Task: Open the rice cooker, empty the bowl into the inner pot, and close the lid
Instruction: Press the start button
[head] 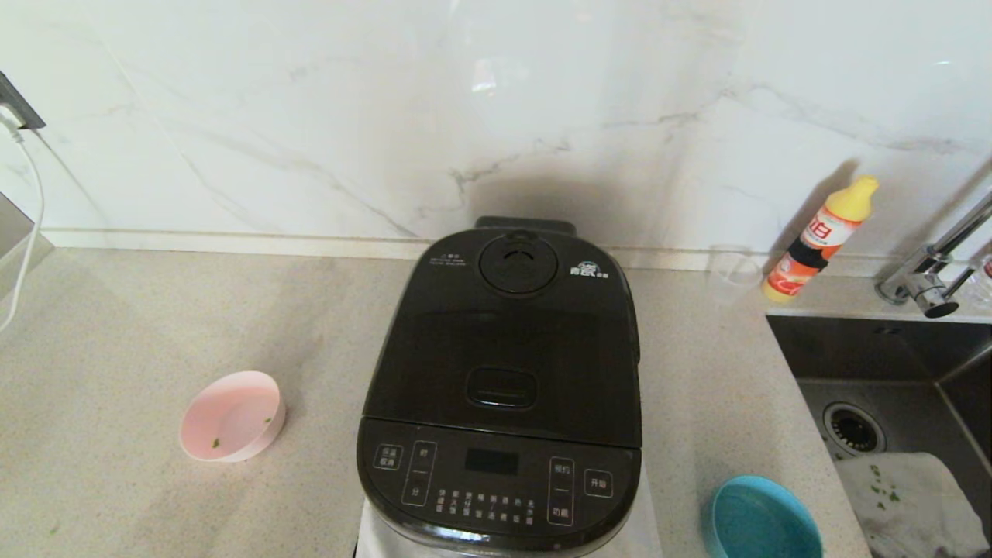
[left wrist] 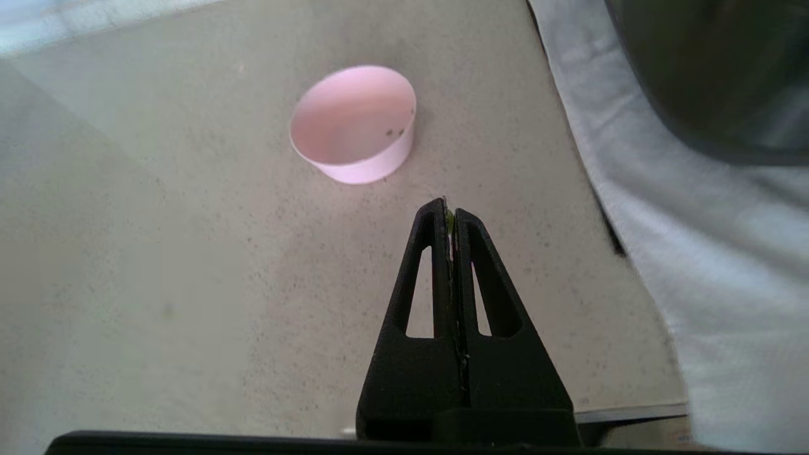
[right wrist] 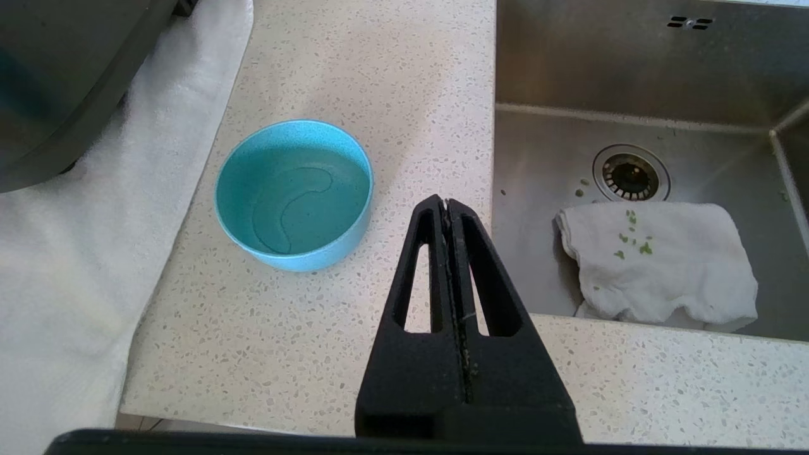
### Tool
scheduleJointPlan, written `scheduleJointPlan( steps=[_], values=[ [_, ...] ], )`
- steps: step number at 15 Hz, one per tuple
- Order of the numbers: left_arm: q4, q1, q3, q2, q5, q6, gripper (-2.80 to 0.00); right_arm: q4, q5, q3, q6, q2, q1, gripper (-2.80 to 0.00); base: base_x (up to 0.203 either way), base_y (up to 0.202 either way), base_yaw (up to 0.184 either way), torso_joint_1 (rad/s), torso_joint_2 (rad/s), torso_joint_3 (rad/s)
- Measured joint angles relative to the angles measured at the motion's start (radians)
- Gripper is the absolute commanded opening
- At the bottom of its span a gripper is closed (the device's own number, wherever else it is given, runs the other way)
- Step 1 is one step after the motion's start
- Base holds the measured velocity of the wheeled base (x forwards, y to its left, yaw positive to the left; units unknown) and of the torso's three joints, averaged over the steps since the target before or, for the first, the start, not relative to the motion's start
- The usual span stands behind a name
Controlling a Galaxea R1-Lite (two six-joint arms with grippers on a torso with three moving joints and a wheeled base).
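Note:
The black rice cooker (head: 502,434) stands at the middle front of the counter with its lid (head: 508,349) shut, so the inner pot is hidden. A pink bowl (head: 231,415) sits on the counter to its left, with a few green bits inside; it also shows in the left wrist view (left wrist: 354,123). A blue bowl (head: 759,519) sits to the cooker's right and holds water (right wrist: 294,193). My left gripper (left wrist: 447,212) is shut above bare counter, short of the pink bowl. My right gripper (right wrist: 445,205) is shut above the counter between the blue bowl and the sink. Neither arm shows in the head view.
A steel sink (head: 891,380) lies at the right with a white cloth (right wrist: 657,259) in it and a tap (head: 934,271) behind. An orange bottle (head: 821,236) and a clear cup (head: 732,271) stand by the wall. A white towel (right wrist: 95,265) lies under the cooker. A cable (head: 27,232) hangs far left.

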Motion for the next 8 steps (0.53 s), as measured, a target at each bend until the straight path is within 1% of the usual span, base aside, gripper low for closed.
scheduleJointPlan(
  steps=[1, 2, 3, 4, 8],
  values=[
    [0.000, 0.000, 0.005, 0.000, 0.006, -0.059, -2.80, 0.000, 0.000, 0.000, 0.000, 0.000, 0.000, -2.80, 0.000, 0.000, 0.000, 0.000, 0.00, 0.000],
    [-0.004, 0.000, 0.010, 0.000, 0.026, -0.144, -2.80, 0.000, 0.000, 0.000, 0.000, 0.000, 0.000, -2.80, 0.000, 0.000, 0.000, 0.000, 0.00, 0.000],
    [-0.012, 0.000, 0.013, 0.000, 0.053, -0.213, -2.80, 0.000, 0.000, 0.000, -0.002, 0.000, 0.000, -2.80, 0.000, 0.000, 0.000, 0.000, 0.00, 0.000],
    [-0.017, 0.000, 0.016, 0.000, 0.063, -0.253, -2.80, 0.000, 0.000, 0.000, -0.002, 0.000, 0.000, -2.80, 0.000, 0.000, 0.000, 0.000, 0.00, 0.000],
    [-0.021, 0.000, 0.019, 0.000, 0.065, -0.262, -2.80, -0.001, 0.001, 0.000, -0.013, 0.000, 0.000, -2.80, 0.000, 0.000, 0.000, 0.000, 0.00, 0.000]
  ],
)
